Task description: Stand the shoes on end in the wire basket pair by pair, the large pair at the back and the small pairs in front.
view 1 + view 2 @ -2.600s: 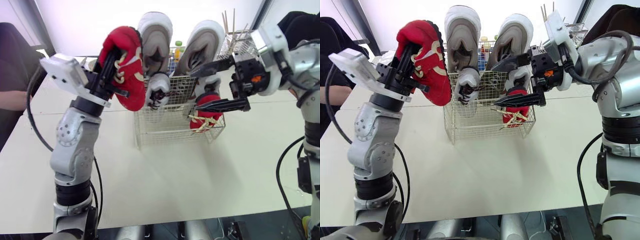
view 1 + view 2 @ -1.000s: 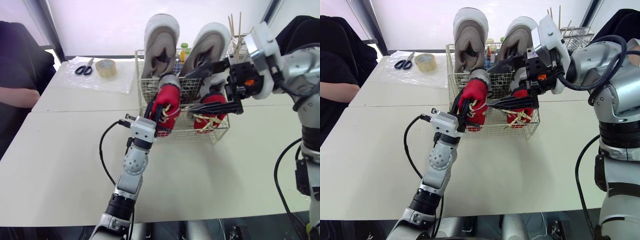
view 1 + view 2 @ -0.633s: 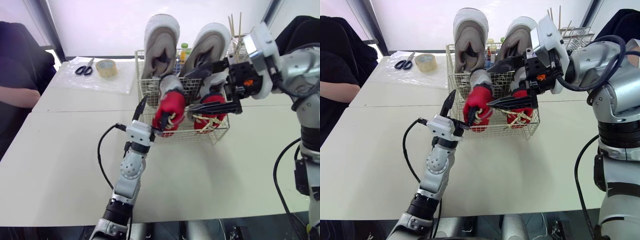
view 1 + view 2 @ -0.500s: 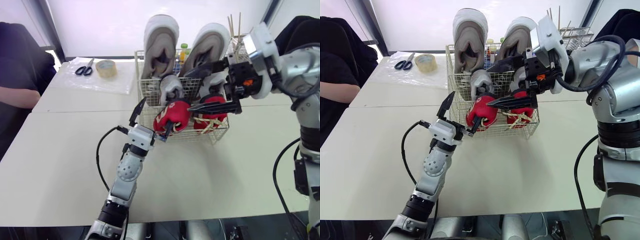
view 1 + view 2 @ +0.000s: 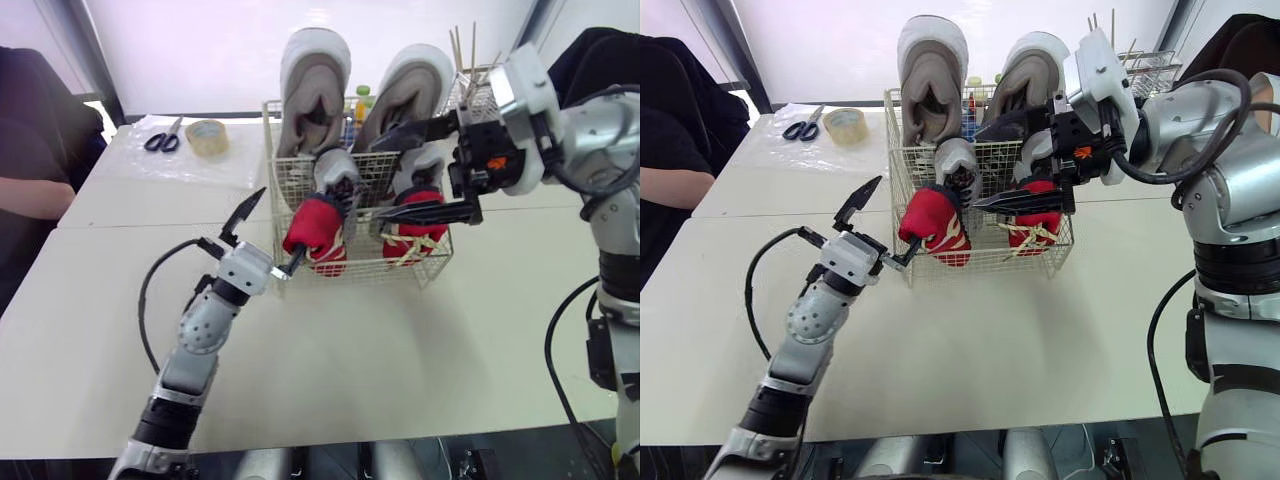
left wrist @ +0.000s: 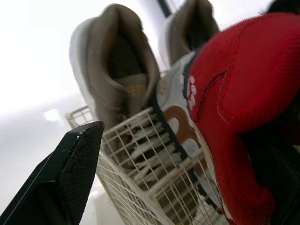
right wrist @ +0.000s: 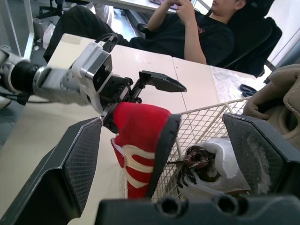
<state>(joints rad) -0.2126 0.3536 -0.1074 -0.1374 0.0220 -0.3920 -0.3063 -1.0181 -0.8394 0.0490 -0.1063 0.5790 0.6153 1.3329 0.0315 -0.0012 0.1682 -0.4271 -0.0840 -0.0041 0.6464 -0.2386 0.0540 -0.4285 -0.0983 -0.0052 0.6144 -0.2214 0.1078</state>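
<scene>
The wire basket (image 5: 368,266) stands mid-table. Two large grey shoes (image 5: 313,90) (image 5: 405,92) stand on end at its back. In front of them are two small white shoes (image 5: 338,176) (image 5: 428,162). A small red shoe (image 5: 415,236) sits at the front right. A second red shoe (image 5: 314,232) leans at the front left corner. My left gripper (image 5: 278,226) is open just left of that shoe, its lower finger still inside the shoe's opening. My right gripper (image 5: 392,175) hovers open over the basket's right side, holding nothing.
Scissors (image 5: 163,135) and a tape roll (image 5: 205,137) lie on a plastic sheet at the back left. A person (image 5: 30,150) sits at the table's left. A second wire rack with sticks (image 5: 470,78) stands behind the right arm.
My left gripper has come down, opened and let go of the red shoe. The shoe tipped and still leans on the gripper's finger. The right arm held still.
</scene>
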